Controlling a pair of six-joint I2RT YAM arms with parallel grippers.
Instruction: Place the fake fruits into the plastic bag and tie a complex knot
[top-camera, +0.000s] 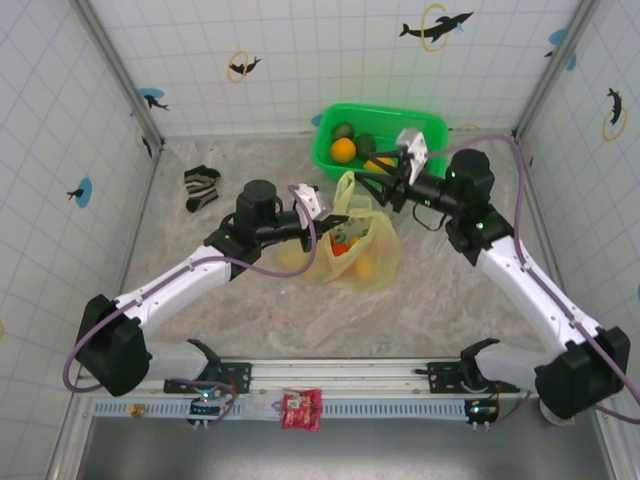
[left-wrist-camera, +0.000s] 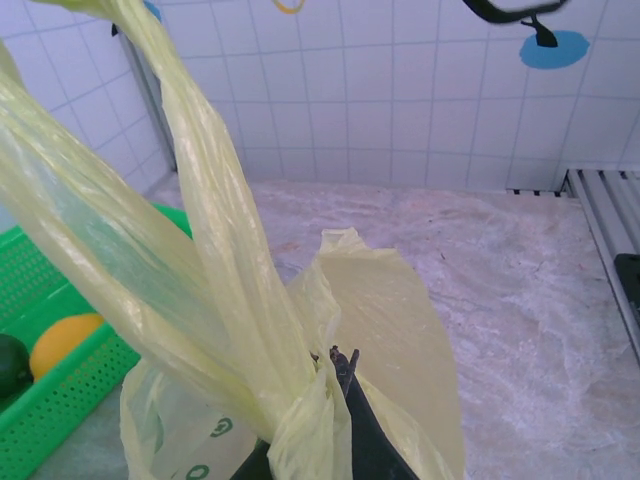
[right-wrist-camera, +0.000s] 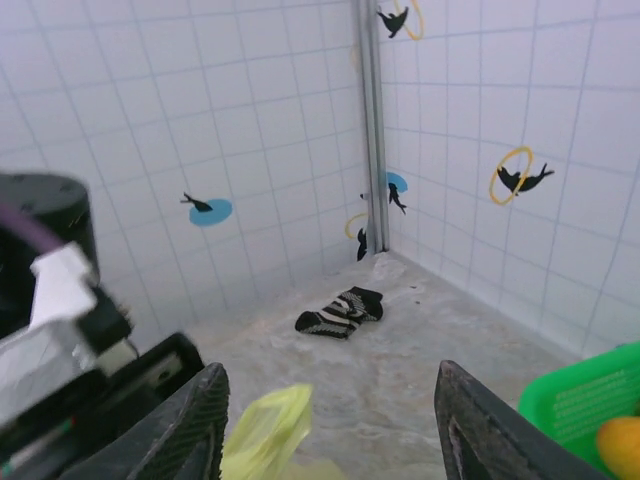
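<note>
Two handles matter here. Our left gripper (left-wrist-camera: 338, 362) is clamped tight on one strip of the plastic bag (top-camera: 368, 255), which sits mid-table, just in front of the green basket (top-camera: 381, 108) at the far edge. Our right gripper (right-wrist-camera: 330, 410) stands well open and holds nothing, with a loose bag handle (right-wrist-camera: 265, 425) low between its fingers. Some fake fruits (top-camera: 350, 245) lie in the bag and others sit in the basket. We'd hold the left pull taut and steady, so the mouth stands up while the right works.

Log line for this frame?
left hand: shut on plastic bag handle | right hand: open | fruits: some bagged, some in basket
</note>
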